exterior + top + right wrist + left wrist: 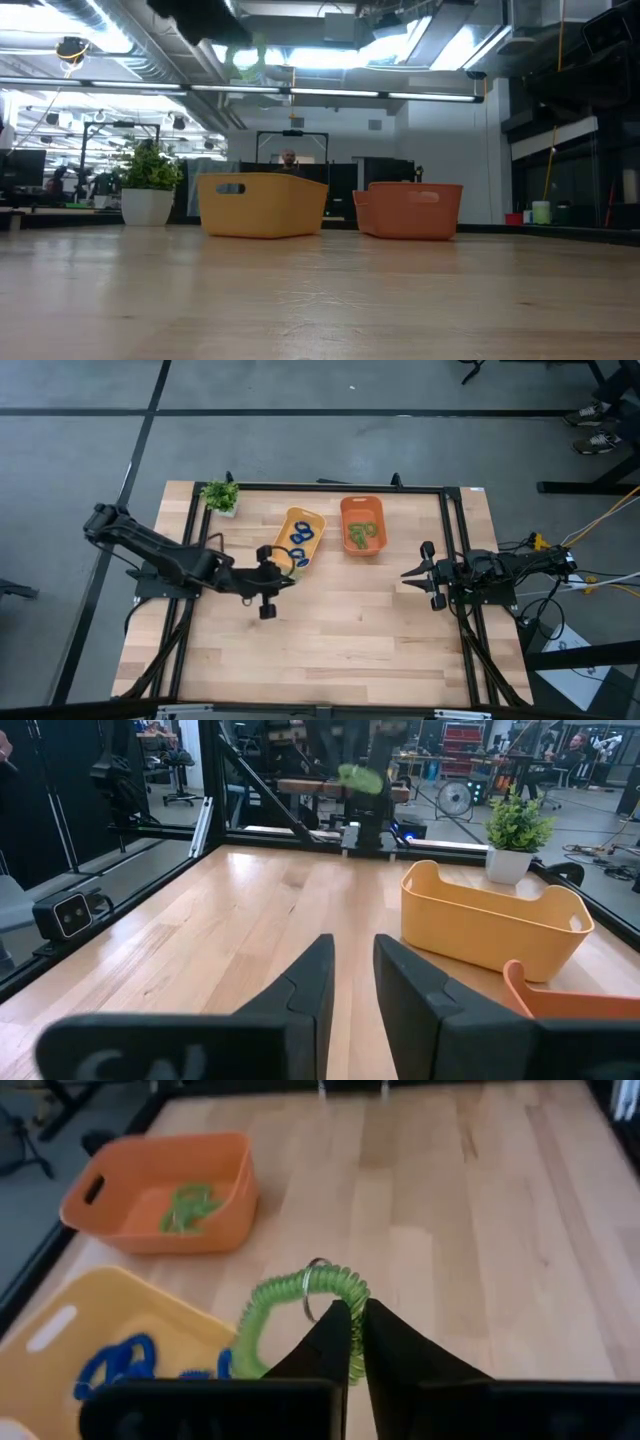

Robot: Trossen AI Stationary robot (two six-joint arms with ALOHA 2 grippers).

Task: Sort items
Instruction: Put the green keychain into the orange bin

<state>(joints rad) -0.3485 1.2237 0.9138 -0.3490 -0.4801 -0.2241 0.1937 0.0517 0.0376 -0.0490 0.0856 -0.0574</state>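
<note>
My left gripper (357, 1308) is shut on a green coil ring (290, 1295) that carries a small metal key ring (312, 1290). It hovers by the yellow bin (300, 538); the right wrist view shows the ring (360, 778) high above the table. Blue rings (120, 1363) lie in the yellow bin (60, 1340), and green rings (188, 1207) lie in the orange bin (150, 1155). My right gripper (350, 970) waits open near the table's right edge (412, 573), touching nothing. My left gripper pinches the green coil ring between its two fingers at one side of the loop (350, 1292). The fingers slant downward from the table's left side. The ring is lifted clear of the table, and the rest of its loop (252, 1335) curves out beyond the fingertips.
A potted plant (221, 496) stands at the table's far left corner. The yellow bin (262, 205) and the orange bin (410, 210) sit side by side on the far half. Bare wood (330, 640) spreads across the middle and near half. A black frame (450, 520) borders the table.
</note>
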